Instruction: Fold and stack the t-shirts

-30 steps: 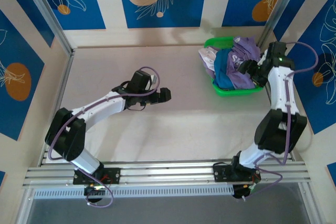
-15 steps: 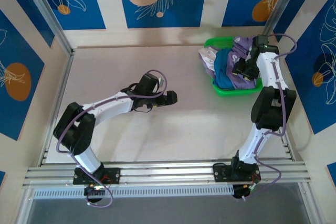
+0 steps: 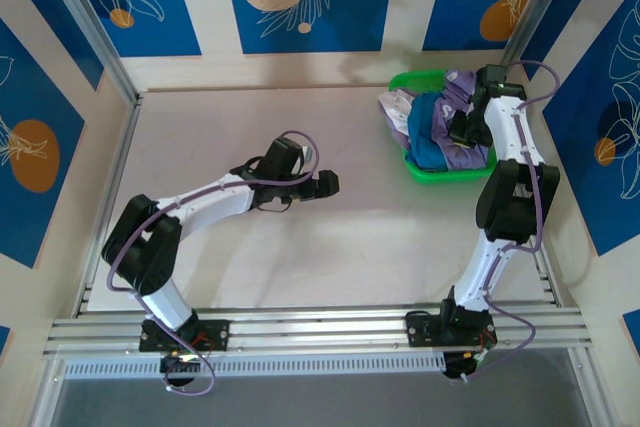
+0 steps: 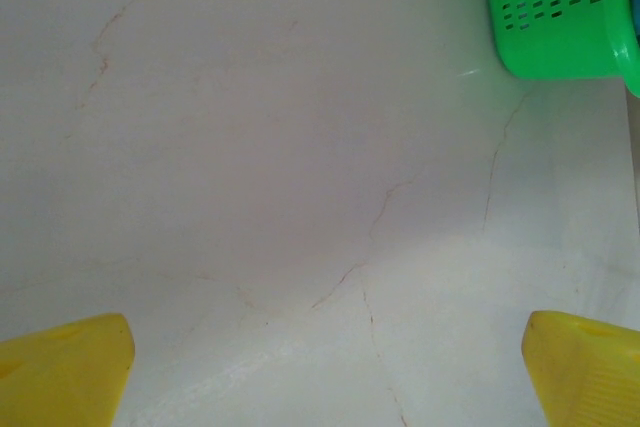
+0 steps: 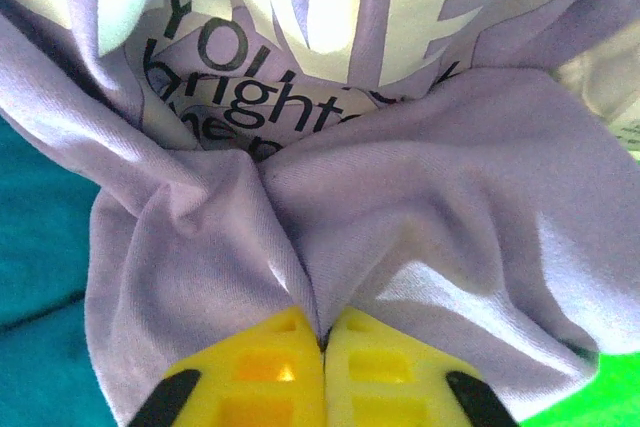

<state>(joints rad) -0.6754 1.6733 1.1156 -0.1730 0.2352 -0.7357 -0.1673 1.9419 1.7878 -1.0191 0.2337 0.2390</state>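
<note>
When I look at my right gripper: its two yellow fingers are pressed tight together, and a small fold of the lavender t-shirt is pinched at their tips.
Cloth at the tips: the purple cloth bunches into creases that all run to the spot where the fingers meet.
Just ahead of the tips: big white letters and smaller black words on the same shirt.
Left of the fingers: the teal t-shirt, lying against the lavender one.
Low and right of the fingers: a bit of the green basket.
Right gripper from above: I see it down in the basket, on top of the pile.
Where the shirts are: all bunched up inside the basket. The teal t-shirt is just left of the gripper, and a white t-shirt is past that, at the far left side.
Left gripper: wide open and holding nothing, with its yellow tips far apart.
Under the left gripper: bare table.
Ahead and right of the left gripper: a corner of the basket.
Left gripper from above: over the middle of the table, well apart from the basket.
</note>
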